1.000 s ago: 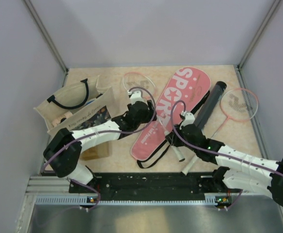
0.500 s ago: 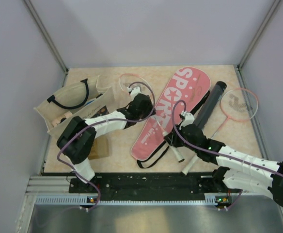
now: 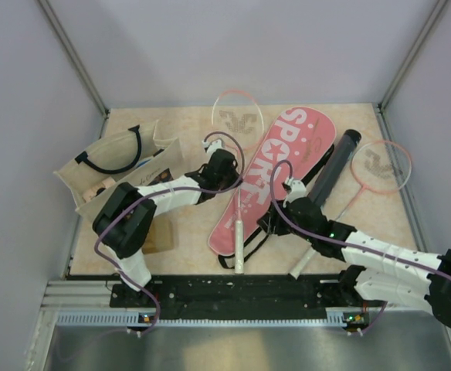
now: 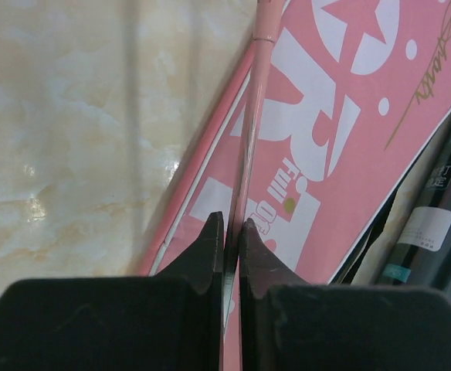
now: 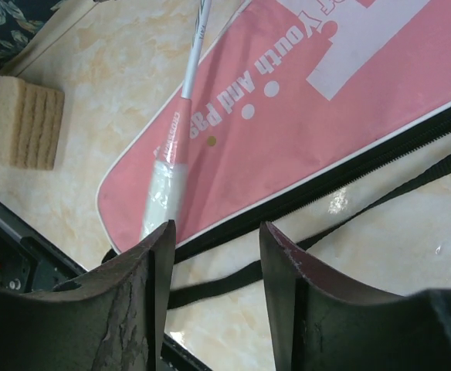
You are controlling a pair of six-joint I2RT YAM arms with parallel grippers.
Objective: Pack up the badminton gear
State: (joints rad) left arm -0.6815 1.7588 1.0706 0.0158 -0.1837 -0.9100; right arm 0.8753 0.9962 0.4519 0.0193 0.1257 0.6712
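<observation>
1. My left pincer (image 4: pixel 232 226): clamped tight on the thin shaft of one racket (image 4: pixel 250 131). Head at 12 o'clock, grip at 6, over the cover (image 3: pixel 287 154).
Risk, in my judgement: the round shaft may twist or slide in so narrow a hold, and the long racket could swing and snag the cover's edge.
2. Cover, flat on the surface (image 3: pixel 171 116): reads "SPORT", "Full of…", "Youth And Pa…".
3. My right pincer (image 5: pixel 214 232): about half open, holding nothing, above the cover's 6 o'clock end.
4. Tube (image 3: pixel 335 162), 2 o'clock of the cover: lettering unreadable.
5. Second racket (image 3: pixel 380 166), 3 o'clock: unpacked.
</observation>
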